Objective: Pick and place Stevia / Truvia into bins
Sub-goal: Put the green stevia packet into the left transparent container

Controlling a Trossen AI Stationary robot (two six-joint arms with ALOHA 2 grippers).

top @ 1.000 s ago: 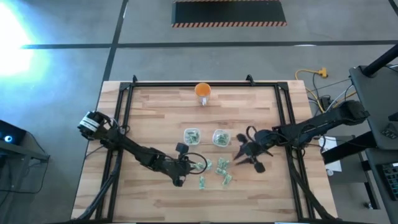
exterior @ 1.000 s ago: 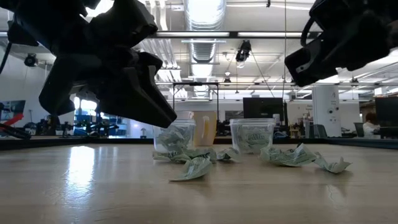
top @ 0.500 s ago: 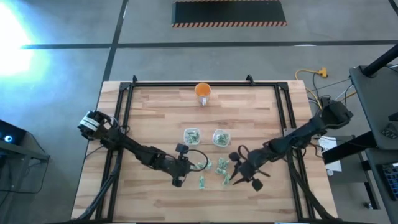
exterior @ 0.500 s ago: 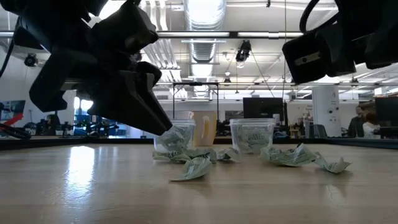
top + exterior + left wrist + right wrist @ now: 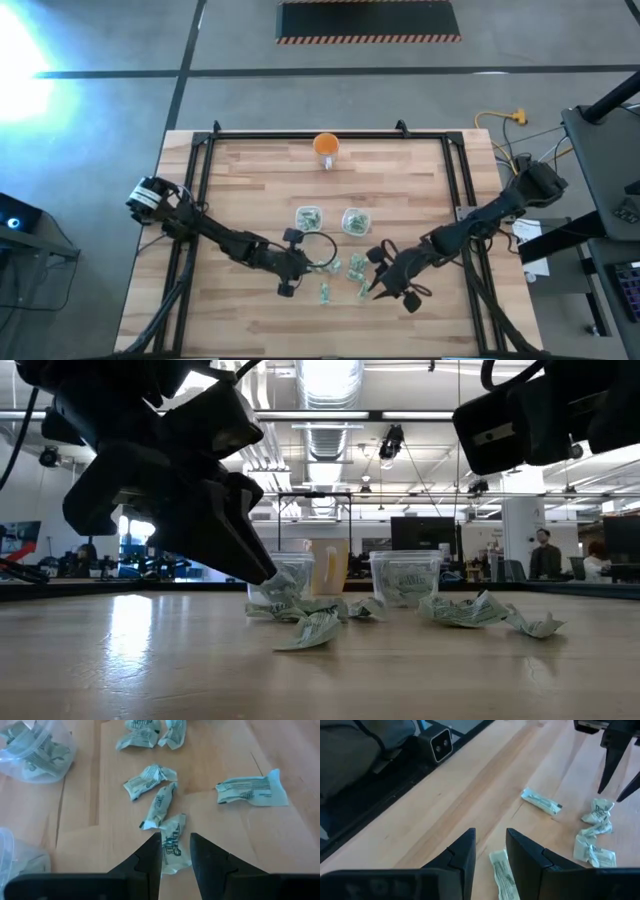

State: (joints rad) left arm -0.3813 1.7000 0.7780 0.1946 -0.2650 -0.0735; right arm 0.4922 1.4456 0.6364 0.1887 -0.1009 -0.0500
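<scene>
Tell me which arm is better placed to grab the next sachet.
Probably the left. The left hand is open with a sachet just beyond its fingertips, near the bins. The right hand is also open and low over a sachet, but that one lies farther beyond its fingertips.

Left arm being extended from left-centre of high view toward lower centre, wrist being angled down. Left gripper point(image 5: 309, 266) being held low at lower centre, fingers point(image 5: 150, 857) being kept parted by narrow gap, tips being pointed down.

Right arm being stretched from right edge of high view toward lower centre, elbow being bent. Right gripper point(image 5: 377, 283) being held low, right of centre, fingers point(image 5: 464, 851) being kept slightly apart.
</scene>
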